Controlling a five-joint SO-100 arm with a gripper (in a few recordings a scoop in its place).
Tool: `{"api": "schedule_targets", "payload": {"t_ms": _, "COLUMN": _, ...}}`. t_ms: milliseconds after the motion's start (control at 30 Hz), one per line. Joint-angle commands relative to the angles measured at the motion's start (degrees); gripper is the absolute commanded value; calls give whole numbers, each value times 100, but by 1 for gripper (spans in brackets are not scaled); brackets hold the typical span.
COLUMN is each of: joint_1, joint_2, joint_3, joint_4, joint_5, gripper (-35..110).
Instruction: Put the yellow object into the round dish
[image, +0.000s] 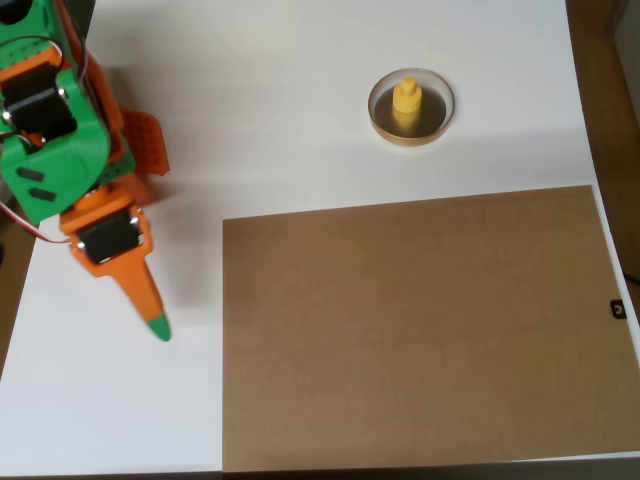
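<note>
The yellow object (406, 100) stands upright inside the round dish (380, 122), knob up, near the middle of the dark inside. The dish with its tan rim sits on the white table toward the back, right of centre. My orange gripper (157, 326) with its green tip is far to the left, near the table's left edge, pointing toward the front. Its fingers are part open with nothing between them. A wide stretch of table separates it from the dish.
A large brown sheet (420, 330) covers the front right of the white table (280, 100). The green and orange arm body (60, 150) fills the upper left corner. The table's left edge runs close beside the gripper.
</note>
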Motion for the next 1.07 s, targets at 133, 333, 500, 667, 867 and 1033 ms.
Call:
{"api": "schedule_targets", "payload": {"t_ms": 133, "joint_1": 686, "joint_2": 176, "joint_3": 18, "joint_4": -176, "joint_5": 343, "gripper": 15}}
{"api": "schedule_targets", "payload": {"t_ms": 333, "joint_1": 554, "joint_2": 176, "joint_3": 0, "joint_4": -123, "joint_5": 193, "gripper": 12}}
{"api": "schedule_targets", "payload": {"t_ms": 500, "joint_1": 387, "joint_2": 167, "joint_3": -9, "joint_4": -70, "joint_5": 18, "gripper": 9}}
{"api": "schedule_targets", "payload": {"t_ms": 667, "joint_1": 281, "joint_2": 167, "joint_3": -26, "joint_4": -9, "joint_5": -79, "gripper": 9}}
{"api": "schedule_targets", "payload": {"t_ms": 867, "joint_1": 255, "joint_2": 167, "joint_3": -26, "joint_4": -9, "joint_5": -167, "gripper": 3}}
{"api": "schedule_targets", "payload": {"t_ms": 1033, "joint_1": 255, "joint_2": 167, "joint_3": -26, "joint_4": -9, "joint_5": -176, "gripper": 6}}
